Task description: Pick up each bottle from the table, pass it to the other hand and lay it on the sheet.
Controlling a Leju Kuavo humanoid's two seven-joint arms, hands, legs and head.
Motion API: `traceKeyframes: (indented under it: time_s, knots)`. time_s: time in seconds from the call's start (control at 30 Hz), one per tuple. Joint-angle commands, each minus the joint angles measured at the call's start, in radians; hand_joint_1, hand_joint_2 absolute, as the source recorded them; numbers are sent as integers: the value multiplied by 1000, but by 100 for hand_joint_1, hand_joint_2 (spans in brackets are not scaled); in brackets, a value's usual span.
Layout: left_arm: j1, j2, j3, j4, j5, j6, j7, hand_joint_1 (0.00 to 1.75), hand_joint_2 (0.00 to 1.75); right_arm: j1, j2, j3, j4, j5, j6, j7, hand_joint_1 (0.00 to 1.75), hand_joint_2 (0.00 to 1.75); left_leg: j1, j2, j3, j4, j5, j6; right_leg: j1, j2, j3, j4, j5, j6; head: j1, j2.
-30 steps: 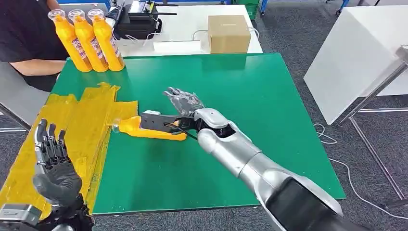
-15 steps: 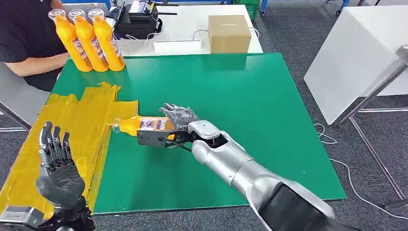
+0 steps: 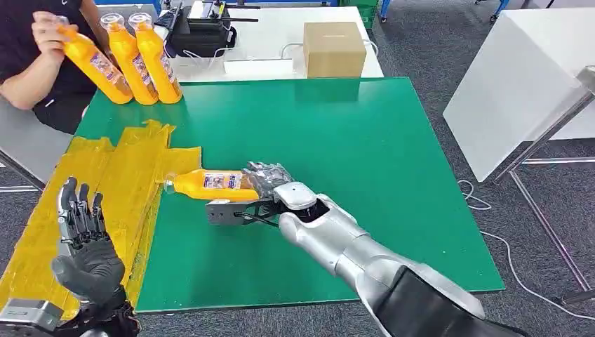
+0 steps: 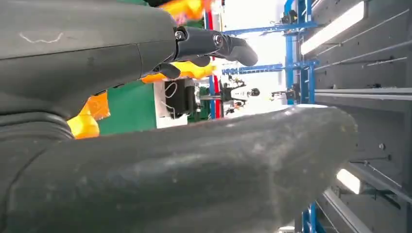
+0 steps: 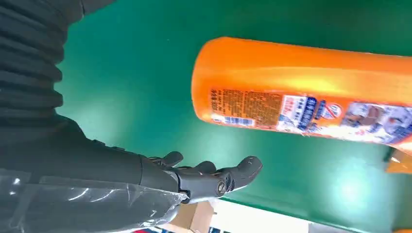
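Observation:
An orange bottle [image 3: 210, 184] lies on its side on the green table [image 3: 365, 140], label up, its neck at the edge of the yellow sheet [image 3: 119, 168]. My right hand [image 3: 263, 189] is at the bottle's base with fingers spread; the wrist camera's bracket is just in front of the bottle. In the right wrist view the bottle [image 5: 301, 92] lies apart from my fingers [image 5: 218, 179], green table between them. My left hand [image 3: 84, 246] is raised at the near left over the sheet, open and empty, and its fingers [image 4: 214, 43] stretch out in the left wrist view.
Two orange bottles [image 3: 144, 60] stand at the table's far left corner. A person there holds a third bottle [image 3: 95, 63] tilted in one hand. A cardboard box [image 3: 333, 48] and a black bag [image 3: 200, 35] sit on the white table behind. Another white table [image 3: 519, 84] stands right.
My right hand has moved down beside the bottle, its wrist camera bracket now in front of it. The bottle has stayed in place, its label no longer covered. The person has taken hold of the leftmost bottle and tipped it.

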Motion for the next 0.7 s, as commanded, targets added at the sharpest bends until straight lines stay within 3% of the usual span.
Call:
traceKeyframes:
  time_s: [0.03,0.17,0.27,0.7]
  knots:
    - [-11,-16,28,49,4,-4,-5,0,0,-50,-24,60,59,41,4,14,0,175,0,2,9,-3,-3,-2,1,-1,8,-2,-2,-1,0,0]
    - [-6,-19,32,41,2,9,-5,0,0,-47,-32,70,27,62,-2,10,0,175,0,0,2,-1,-1,-1,0,-1,2,0,-1,0,0,0]
    - [10,-20,41,32,3,17,-6,0,0,-30,-58,69,-46,57,5,-5,0,175,0,0,2,0,-1,-1,0,-1,2,0,-1,0,0,0]
    - [-3,-17,38,43,3,19,-9,0,0,-25,-59,72,-58,53,17,3,0,175,0,0,4,-1,-1,-1,0,-2,4,-1,-1,0,0,0]
